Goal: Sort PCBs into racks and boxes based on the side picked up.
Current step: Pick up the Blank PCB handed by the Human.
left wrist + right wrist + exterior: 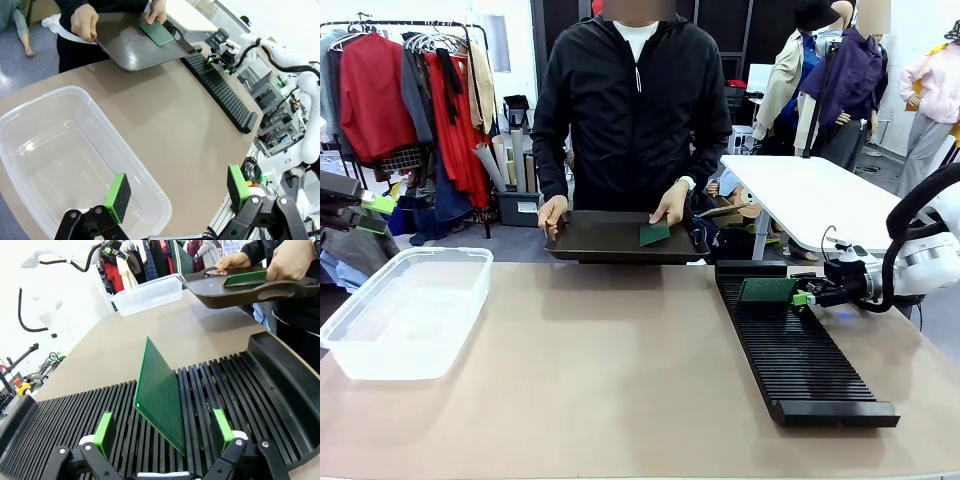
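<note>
Right gripper (164,431) stands with jaws spread wide, its pads clear of the green PCB (160,395) that leans tilted in a slot near the far end of the black slotted rack (810,365) — so one board looks filed. Left gripper (178,191) is likewise open and empty, hanging over the near rim of the clear plastic tub (65,150), which holds nothing. A second PCB (654,234) lies on the dark tray (605,240) that the person holds at the far edge — that one is left to sort. Which face it shows is hard to judge, a hand (671,203) rests at one corner, and the racked board's lower edge is hidden among the slots.
</note>
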`<state>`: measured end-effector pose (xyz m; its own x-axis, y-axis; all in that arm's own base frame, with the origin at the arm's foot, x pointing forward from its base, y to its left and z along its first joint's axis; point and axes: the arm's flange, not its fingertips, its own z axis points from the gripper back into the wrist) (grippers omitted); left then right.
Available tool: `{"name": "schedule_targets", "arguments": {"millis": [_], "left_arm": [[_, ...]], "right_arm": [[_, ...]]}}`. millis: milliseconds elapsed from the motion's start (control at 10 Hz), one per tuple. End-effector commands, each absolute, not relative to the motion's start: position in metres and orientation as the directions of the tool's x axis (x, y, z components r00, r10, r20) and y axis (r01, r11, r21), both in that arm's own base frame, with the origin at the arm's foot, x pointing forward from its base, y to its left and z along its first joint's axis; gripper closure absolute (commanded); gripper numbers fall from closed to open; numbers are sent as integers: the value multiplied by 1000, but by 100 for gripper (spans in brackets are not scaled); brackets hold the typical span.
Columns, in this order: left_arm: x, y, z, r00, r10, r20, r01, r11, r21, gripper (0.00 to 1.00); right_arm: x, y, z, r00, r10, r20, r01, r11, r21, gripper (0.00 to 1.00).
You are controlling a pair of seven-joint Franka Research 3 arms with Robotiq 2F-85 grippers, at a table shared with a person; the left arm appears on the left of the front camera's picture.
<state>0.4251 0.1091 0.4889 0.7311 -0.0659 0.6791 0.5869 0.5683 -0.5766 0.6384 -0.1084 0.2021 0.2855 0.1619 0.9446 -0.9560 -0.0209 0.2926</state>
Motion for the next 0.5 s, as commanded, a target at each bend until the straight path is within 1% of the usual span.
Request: {"name": "schedule_targets", "arguments": {"millis": [0, 100, 400], "left_arm": [[424, 109, 490, 729, -66, 681, 589, 567, -576, 0], [424, 109, 490, 729, -66, 681, 589, 567, -576, 0], [424, 109, 490, 729, -66, 681, 589, 567, -576, 0]], "right_arm": [[640, -111, 217, 322, 170, 931, -945, -9, 328, 0], [641, -114, 228, 344, 175, 923, -938, 17, 346, 0], [637, -120, 264, 392, 175, 903, -919, 43, 391, 0]]}}
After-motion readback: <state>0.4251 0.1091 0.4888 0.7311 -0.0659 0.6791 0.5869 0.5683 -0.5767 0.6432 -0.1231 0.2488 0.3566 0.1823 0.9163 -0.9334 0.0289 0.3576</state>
